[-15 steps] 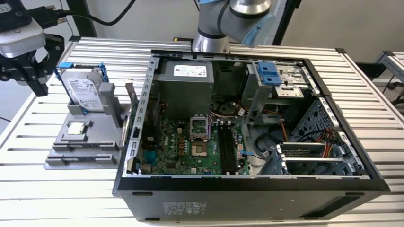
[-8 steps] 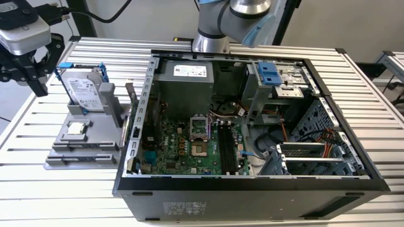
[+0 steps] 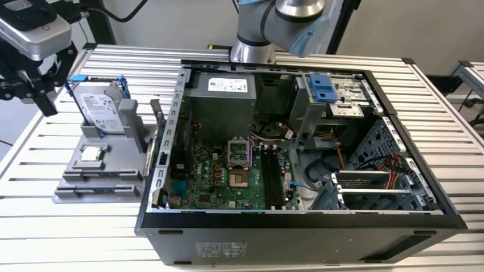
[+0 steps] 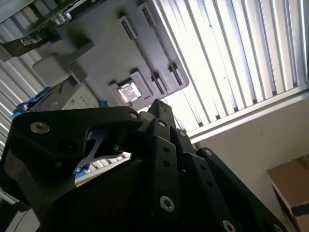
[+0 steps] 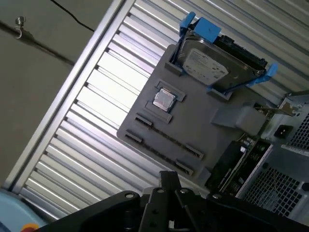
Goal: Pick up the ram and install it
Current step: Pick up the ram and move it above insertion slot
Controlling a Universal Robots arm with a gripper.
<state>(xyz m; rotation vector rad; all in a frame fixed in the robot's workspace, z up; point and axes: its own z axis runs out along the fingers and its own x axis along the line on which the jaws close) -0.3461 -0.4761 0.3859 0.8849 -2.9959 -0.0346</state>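
Note:
The ram (image 5: 232,163) is two dark board sticks standing on edge in the two long slots of the grey holder (image 5: 193,130), at its near end in the exterior view. In the exterior view my gripper (image 3: 42,96) hangs above the table's far corner on the exterior view's left, beyond the holder (image 3: 98,177) and well away from the ram. In both wrist views the gripper (image 5: 169,181) (image 4: 161,110) looks shut, with nothing in it. The motherboard's long black slots (image 3: 272,177) lie inside the open case (image 3: 162,170) and hold no stick.
On the holder, a silver hard drive in a blue bracket (image 3: 102,110) (image 5: 207,65) leans upright beside a small square processor chip (image 3: 92,153) (image 5: 164,99). The arm's base (image 3: 261,34) stands behind the case. Ribbed metal tabletop (image 3: 45,226) surrounds both.

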